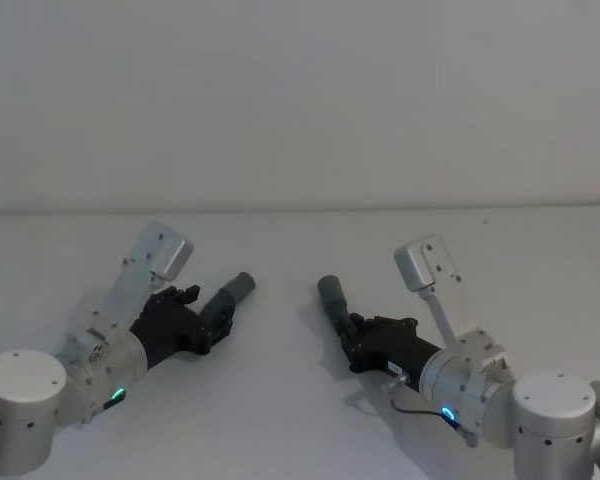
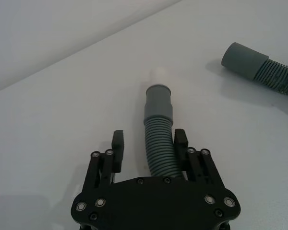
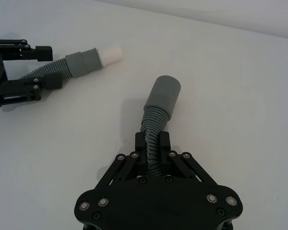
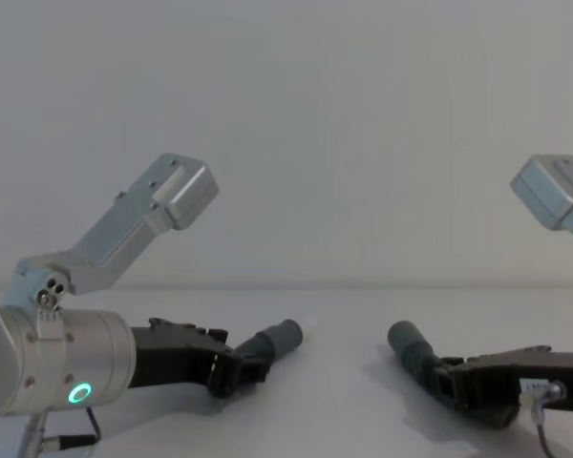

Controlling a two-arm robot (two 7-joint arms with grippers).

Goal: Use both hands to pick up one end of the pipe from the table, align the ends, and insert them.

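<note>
Grasping step, I'd say, and only half done. Nearest in, my right hand [image 3: 152, 139], black, skeletal and two-fingered, has its jaws pinched tight on the neck of a short dark grey ribbed flexible hose piece [image 3: 155, 122]. My left hand [image 2: 149, 135], its twin, sits low over the plain white matte counter [image 2: 48, 124] with jaws spread, straddling the second ribbed hose piece [image 2: 159, 139]. One finger [image 2: 181, 141] lies against the ribs and the other stands off, with counter showing in the gap. So the call now is to close the left jaws on the ribs, then lift both pieces, swing the ends onto one line and push them together. Out from the left jaws, the ribs run forward into a smooth grey cuff [image 2: 159, 103], and beyond it a narrower white tip [image 2: 159, 74] points away from me. On the right, the hose kinks out of the jaws to its plain grey cuff [image 3: 163, 92], open end aimed away. Farther out, the two ends sit well apart across bare counter. They lean toward one another but are not in line, so both wrists need a good turn before that white tip can enter. I cannot tell whether either cuff is clear of the counter.
</note>
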